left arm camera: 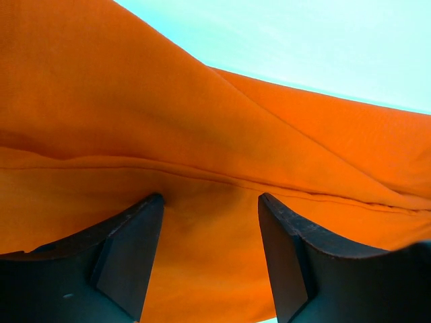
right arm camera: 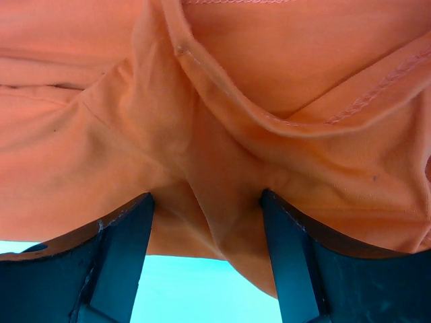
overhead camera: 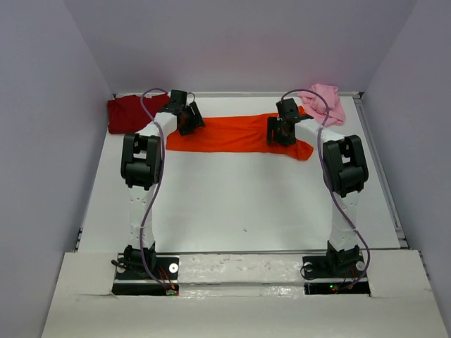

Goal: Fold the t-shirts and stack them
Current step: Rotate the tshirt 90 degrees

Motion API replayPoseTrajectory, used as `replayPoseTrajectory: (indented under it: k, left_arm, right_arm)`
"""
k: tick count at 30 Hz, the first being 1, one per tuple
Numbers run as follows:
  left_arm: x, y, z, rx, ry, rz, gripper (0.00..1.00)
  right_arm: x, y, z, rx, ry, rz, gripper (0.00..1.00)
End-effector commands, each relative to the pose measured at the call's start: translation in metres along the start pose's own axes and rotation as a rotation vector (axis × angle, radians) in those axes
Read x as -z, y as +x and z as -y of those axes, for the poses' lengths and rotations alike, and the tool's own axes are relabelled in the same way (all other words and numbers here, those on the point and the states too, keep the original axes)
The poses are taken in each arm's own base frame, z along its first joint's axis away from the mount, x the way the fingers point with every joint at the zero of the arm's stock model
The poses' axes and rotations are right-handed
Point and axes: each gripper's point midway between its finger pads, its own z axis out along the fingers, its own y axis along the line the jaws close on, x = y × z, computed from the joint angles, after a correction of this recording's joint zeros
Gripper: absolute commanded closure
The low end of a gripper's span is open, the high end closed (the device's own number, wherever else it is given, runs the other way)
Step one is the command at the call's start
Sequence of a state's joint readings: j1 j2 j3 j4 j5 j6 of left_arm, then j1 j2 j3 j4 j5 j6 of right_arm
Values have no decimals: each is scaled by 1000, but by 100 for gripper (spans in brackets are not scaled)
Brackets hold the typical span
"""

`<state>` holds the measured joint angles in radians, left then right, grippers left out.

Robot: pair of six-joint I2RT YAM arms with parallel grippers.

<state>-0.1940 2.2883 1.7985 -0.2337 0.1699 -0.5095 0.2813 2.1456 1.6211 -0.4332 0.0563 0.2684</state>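
Stretching along the far edge of the worktop (overhead camera: 239, 204), the orange t-shirt (overhead camera: 232, 134) lies as a long band between the dark red t-shirt (overhead camera: 130, 114) and the pink t-shirt (overhead camera: 325, 104) in the far corners. The left fingers (left arm camera: 128, 262) and right fingers (right arm camera: 289, 256) straddle its ends, spread, seemingly to pinch both for folding.

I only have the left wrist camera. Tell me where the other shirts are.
Observer: The dark red shirt lies at the far left corner of the table, the pink shirt bunched at the far right.
Operator: Report the right tool.
Observer: The right tool is open over the orange shirt, a fold between its fingers.
Operator: Describe that shirt's layout.
Observer: A long band running left to right, the left tool near its other end.
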Motion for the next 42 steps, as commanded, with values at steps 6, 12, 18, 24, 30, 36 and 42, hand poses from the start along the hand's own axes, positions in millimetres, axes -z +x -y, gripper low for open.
replayPoseTrajectory:
  k: [6,12,18,24,30,36,42]
  left_arm:
    - [0,20,-25,41,-86,-90,28]
    - [19,36,-46,31,-169,-92,28]
    - [41,46,-53,28,-186,-89,28]
    - [59,70,-59,32,-174,-116,28]
    - [86,79,-71,26,-224,-73,28]
    - [106,113,-68,40,-168,-112,28]
    - [122,129,-74,10,-187,-101,28]
  right_arm:
    - [-3,23,-2,-55,-29,-59,30]
    - [9,41,11,-65,25,-79,30]
    - [22,55,25,-55,76,-87,30]
    - [16,62,32,-40,106,-103,30]
    - [10,46,26,-27,96,-96,30]
    - [0,12,16,-11,85,-61,30]
    - [-15,-13,9,21,79,-51,30]
